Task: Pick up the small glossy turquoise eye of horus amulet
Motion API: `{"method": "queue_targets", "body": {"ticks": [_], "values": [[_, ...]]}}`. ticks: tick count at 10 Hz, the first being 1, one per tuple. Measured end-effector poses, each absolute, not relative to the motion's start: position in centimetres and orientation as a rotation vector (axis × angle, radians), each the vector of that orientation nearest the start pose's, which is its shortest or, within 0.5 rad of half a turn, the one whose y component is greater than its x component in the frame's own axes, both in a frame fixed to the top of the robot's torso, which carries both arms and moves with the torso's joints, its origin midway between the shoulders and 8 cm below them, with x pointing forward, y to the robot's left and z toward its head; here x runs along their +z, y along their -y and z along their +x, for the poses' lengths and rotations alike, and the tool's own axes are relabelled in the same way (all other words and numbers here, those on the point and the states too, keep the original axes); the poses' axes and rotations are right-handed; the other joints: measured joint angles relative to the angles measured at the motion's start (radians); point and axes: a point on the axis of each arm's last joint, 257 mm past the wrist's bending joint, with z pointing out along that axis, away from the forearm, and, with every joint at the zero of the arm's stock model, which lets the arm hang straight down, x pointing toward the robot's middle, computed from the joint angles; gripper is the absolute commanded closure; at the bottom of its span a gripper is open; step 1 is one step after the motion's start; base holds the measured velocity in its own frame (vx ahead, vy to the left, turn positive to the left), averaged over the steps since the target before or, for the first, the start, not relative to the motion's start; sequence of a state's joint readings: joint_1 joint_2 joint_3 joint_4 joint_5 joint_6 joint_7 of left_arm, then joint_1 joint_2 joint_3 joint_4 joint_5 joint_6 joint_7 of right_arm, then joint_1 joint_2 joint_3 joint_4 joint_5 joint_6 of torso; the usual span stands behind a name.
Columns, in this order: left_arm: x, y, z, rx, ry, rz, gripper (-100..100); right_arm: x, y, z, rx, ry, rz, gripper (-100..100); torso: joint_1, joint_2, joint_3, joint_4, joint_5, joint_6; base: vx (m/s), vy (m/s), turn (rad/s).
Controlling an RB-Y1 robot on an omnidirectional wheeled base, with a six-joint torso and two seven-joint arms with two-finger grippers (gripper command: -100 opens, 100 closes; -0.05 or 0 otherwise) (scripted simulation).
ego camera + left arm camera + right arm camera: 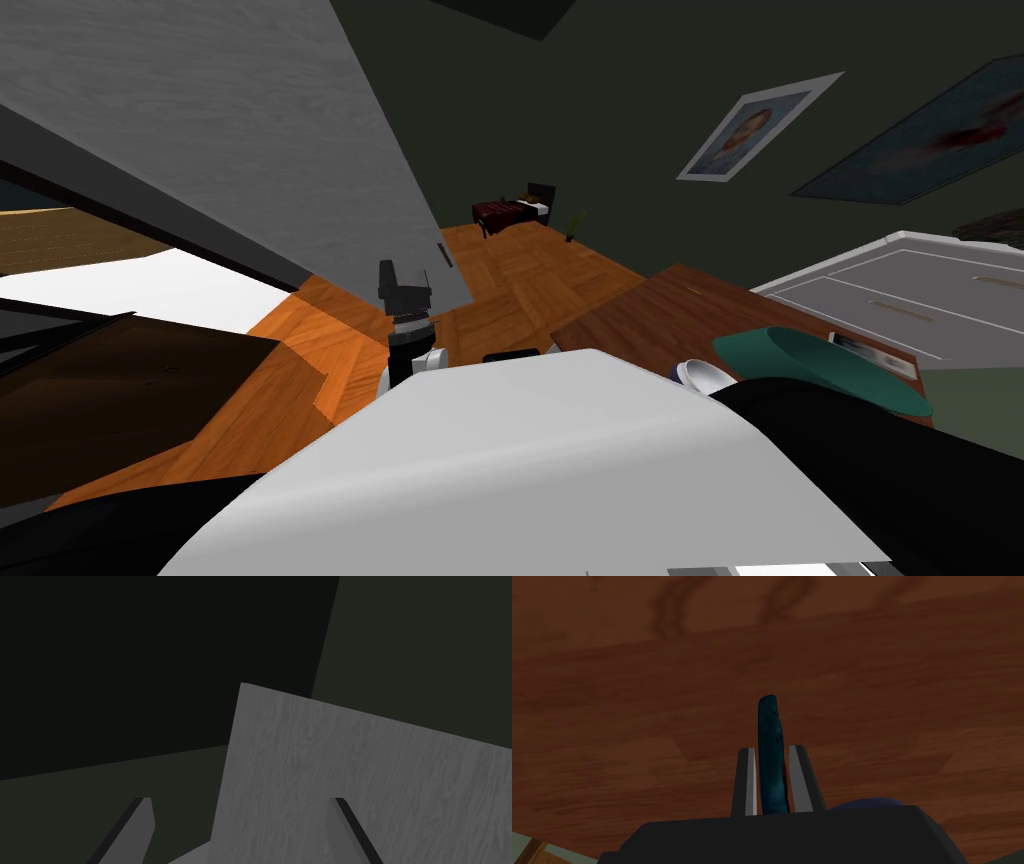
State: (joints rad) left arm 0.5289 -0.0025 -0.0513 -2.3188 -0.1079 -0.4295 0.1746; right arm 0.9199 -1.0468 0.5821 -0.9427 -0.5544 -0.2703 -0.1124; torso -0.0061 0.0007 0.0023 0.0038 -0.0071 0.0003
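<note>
My right gripper (772, 781) is shut on the amulet (771, 726), a thin, dark turquoise, glossy piece seen edge-on. Its two fingers press the amulet's flat sides, and its upper half sticks out past the fingertips. Behind it lies the brown wooden tabletop (862, 666); I cannot tell whether the amulet touches it. My left gripper (245, 831) is open with nothing between its fingers, held up in front of a grey wood-grain panel (350, 776). In the head view the left hand's dark body (403, 290) stands above my chest.
The brown table (660, 310) is at my right, carrying a teal bowl (820, 365) and a small white cup (703, 377). A white dresser (900, 300) stands beyond it. The grey panel (250, 130) rises close on my left over orange parquet (520, 280).
</note>
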Motion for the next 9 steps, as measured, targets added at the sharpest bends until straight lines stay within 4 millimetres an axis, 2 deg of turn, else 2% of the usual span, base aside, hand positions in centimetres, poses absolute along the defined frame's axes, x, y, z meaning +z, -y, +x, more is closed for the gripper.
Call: {"method": "queue_targets", "body": {"ticks": [1, 2, 5, 6, 8, 9], "values": [[1.8, -25.5, 35.0, -1.419, -0.667, -0.72, 0, -47.5, 62.2, -20.4, -0.267, -2.256, 1.795, 100, 0.001, 0.0, 0.0, 0.0, -0.001, 0.001, -0.013, 0.06, -0.056], [1.8, -25.5, 35.0, -1.419, -0.667, -0.72, 0, -47.3, 63.5, -19.9, -0.272, -2.253, 1.783, 100, 0.0, 0.0, 0.0, 0.0, 0.0, 0.0, -0.01, 0.043, -0.021], [1.8, -25.5, 35.0, -1.419, -0.667, -0.72, 0, -46.7, 64.7, -19.0, -0.281, -2.264, 1.767, 100, 0.001, 0.0, 0.0, 0.0, 0.0, 0.001, -0.011, 0.041, -0.027], [1.8, -25.5, 35.0, -1.419, -0.667, -0.72, 0, -46.7, 64.8, -19.2, -0.284, -2.273, 1.768, 100, -0.001, 0.0, 0.0, 0.0, -0.001, 0.001, -0.012, 0.033, -0.063], [1.8, -25.5, 35.0, -1.419, -0.667, -0.72, 0, -45.6, 67.7, -17.4, -0.297, -2.249, 1.739, 100, 0.001, 0.0, 0.0, 0.0, 0.001, 0.0, -0.018, 0.066, -0.044], [1.8, -25.5, 35.0, -1.419, -0.667, -0.72, 0, -45.0, 68.4, -17.2, -0.306, -2.257, 1.73, 100, 0.002, 0.0, 0.0, 0.0, 0.0, 0.001, -0.005, 0.021, -0.004]]}}
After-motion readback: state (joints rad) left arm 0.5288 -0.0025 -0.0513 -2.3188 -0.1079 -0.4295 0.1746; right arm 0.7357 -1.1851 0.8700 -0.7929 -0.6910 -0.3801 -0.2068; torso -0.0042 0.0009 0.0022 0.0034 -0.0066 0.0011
